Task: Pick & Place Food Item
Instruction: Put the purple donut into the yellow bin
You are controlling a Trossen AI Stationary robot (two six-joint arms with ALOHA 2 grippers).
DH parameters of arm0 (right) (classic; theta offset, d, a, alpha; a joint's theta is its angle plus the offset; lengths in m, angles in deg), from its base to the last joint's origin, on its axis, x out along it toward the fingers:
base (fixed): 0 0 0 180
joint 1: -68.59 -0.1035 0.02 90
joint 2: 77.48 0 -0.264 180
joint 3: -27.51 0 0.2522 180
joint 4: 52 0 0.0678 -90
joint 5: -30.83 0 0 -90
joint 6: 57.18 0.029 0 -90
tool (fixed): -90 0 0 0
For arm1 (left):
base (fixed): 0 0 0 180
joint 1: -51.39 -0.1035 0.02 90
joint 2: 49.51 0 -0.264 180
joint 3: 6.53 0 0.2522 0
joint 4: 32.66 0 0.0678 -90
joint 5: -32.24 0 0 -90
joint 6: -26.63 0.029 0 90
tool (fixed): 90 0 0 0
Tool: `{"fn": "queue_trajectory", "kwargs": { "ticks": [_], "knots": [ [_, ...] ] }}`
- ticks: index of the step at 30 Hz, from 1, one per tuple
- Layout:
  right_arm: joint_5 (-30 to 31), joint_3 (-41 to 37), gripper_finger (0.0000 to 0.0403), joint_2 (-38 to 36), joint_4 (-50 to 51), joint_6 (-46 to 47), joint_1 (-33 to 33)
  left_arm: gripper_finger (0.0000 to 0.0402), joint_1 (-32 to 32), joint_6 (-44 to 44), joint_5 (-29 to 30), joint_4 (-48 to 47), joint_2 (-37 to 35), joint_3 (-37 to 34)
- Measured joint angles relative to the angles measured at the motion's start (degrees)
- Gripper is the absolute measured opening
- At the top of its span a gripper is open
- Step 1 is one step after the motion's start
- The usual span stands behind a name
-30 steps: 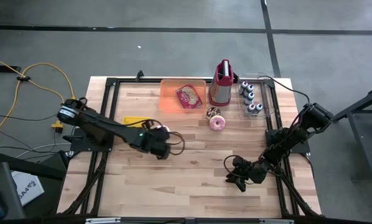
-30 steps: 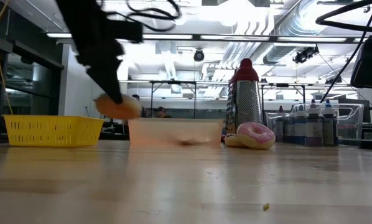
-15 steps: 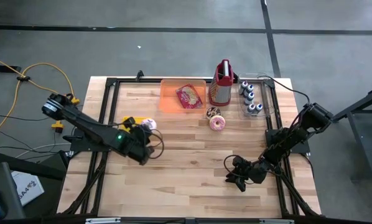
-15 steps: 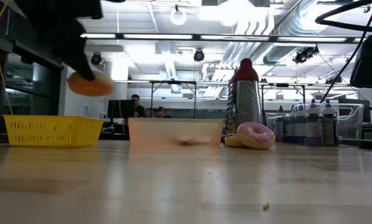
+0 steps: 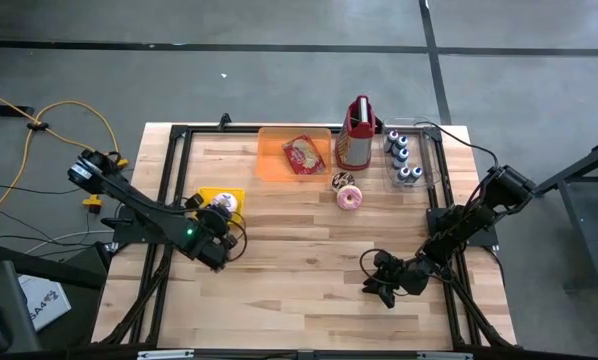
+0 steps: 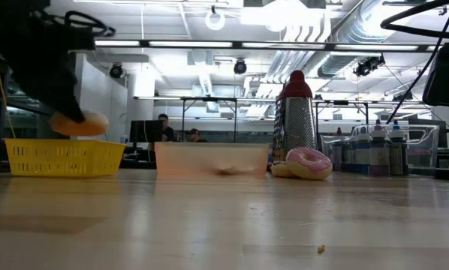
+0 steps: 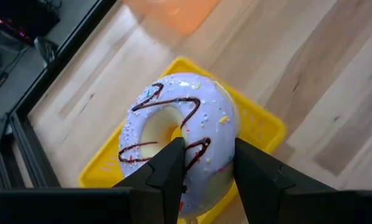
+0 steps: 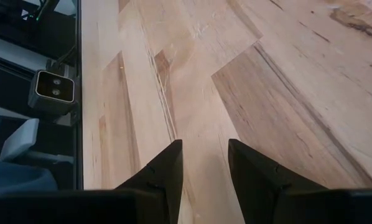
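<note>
So no readable labels anywhere. Left gripper [image 7: 204, 168] clamped on lilac-iced donut [image 7: 176, 134] over yellow basket [image 7: 267, 134] near table's left edge. Right gripper [image 8: 201, 165] fingers apart, empty.

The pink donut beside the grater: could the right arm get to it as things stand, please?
Probably yes. The right hand rests open and empty low on the table, and only bare wood lies between it and the pink donut. The grater stands behind the donut, not in the path.
</note>
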Motion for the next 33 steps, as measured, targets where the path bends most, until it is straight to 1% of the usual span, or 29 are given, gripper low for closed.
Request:
{"fn": "queue_trajectory", "kwargs": {
  "ticks": [6, 12, 18, 24, 33],
  "knots": [
    [0.0, 0.0, 0.0115, 0.0, 0.0, 0.0, 0.0, 0.0122, -0.8, -1.7, -1.4, 0.6, 0.0, -1.9],
    [0.0, 0.0, 0.0115, 0.0, 0.0, 0.0, 0.0, 0.0122, -2.8, 2.3, -2.2, 4.6, 0.0, -1.9],
    [0.0, 0.0, 0.0115, 0.0, 0.0, 0.0, 0.0, 0.0122, -6.9, 3.7, -6.2, 5.0, 0.0, -1.9],
    [0.0, 0.0, 0.0115, 0.0, 0.0, 0.0, 0.0, 0.0122, -8.8, 4.3, -6.2, 5.2, 0.0, -1.9],
    [0.0, 0.0, 0.0115, 0.0, 0.0, 0.0, 0.0, 0.0122, -9.0, 4.4, -6.1, 6.5, 0.0, -1.9]
  ]
}}
